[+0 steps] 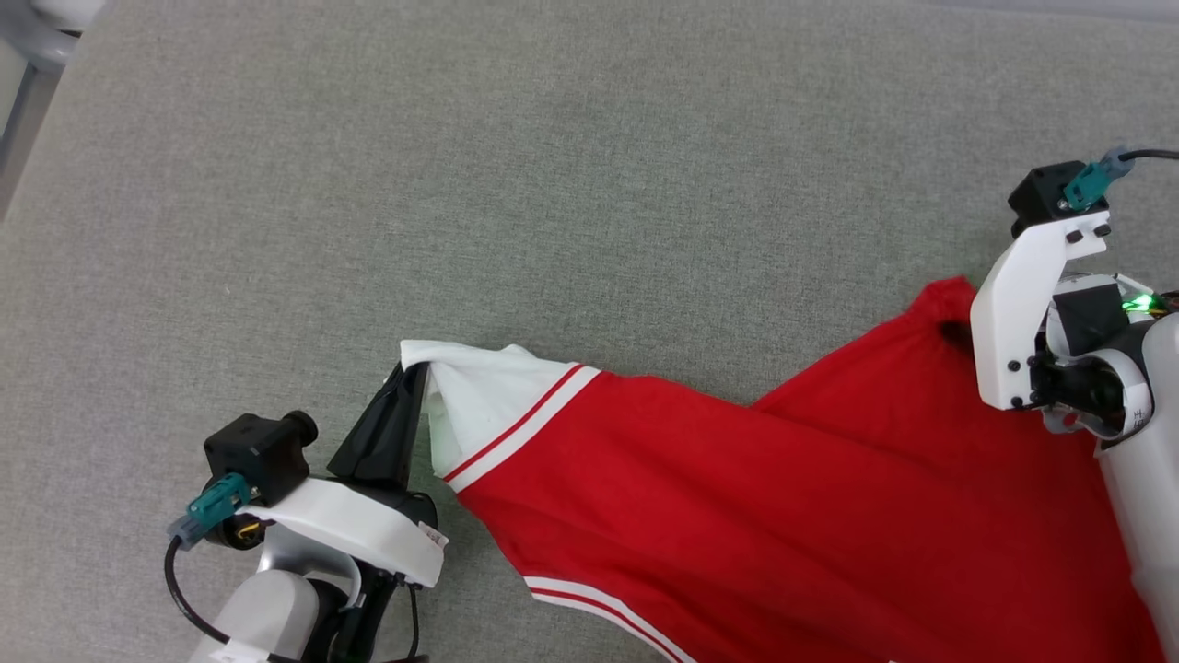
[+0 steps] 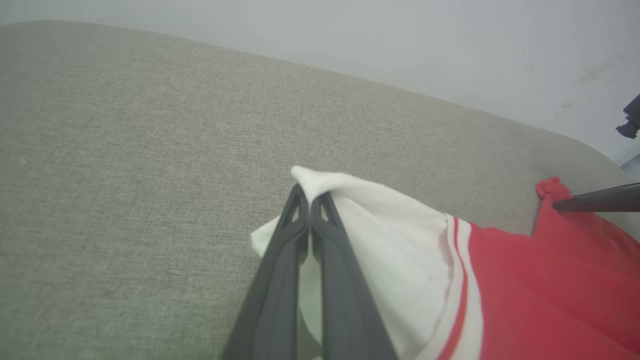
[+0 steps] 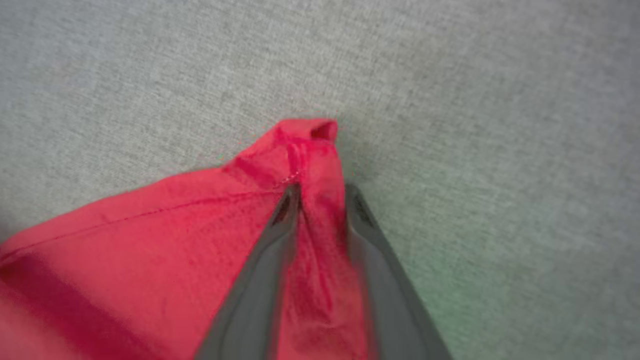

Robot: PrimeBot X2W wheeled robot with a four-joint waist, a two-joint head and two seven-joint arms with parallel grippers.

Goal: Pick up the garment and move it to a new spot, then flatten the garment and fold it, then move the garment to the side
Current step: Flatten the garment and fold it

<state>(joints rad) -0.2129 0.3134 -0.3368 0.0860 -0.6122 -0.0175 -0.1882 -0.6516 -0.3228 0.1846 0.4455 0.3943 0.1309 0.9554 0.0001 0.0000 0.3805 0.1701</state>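
A wide grey-green woven surface (image 1: 589, 166) fills most of the head view, bare on its far half; in the left wrist view its far edge curves down in front of a pale wall (image 2: 400, 40).

The garment (image 1: 783, 497), a red jersey shirt, lies stretched across the near right part of the surface; it runs from the near left of centre to the right edge, and its near part passes out of the picture; the cloth is pulled into long shallow folds between the two tools.

The left tool (image 1: 412, 373) is at the near left, with its dark fingers pressed fully together; they pinch the far edge of the white sleeve (image 1: 488, 396), which bunches around the tips.

The right tool (image 3: 322, 192) is at the right, above the garment's far right end; its fingers (image 3: 287, 210) stand partway apart, one on each side of a raised ridge of red cloth that touches both; whether the ridge is clamped I cannot tell, as the fingers are blurred.

A red-and-white stripe trim (image 1: 525, 424) crosses where the sleeve joins the red body; a second striped band (image 1: 608, 608) edges the near left of the cloth.

A small rolled red corner (image 3: 305, 132) sticks out just beyond the right tool's tips, resting on the surface.
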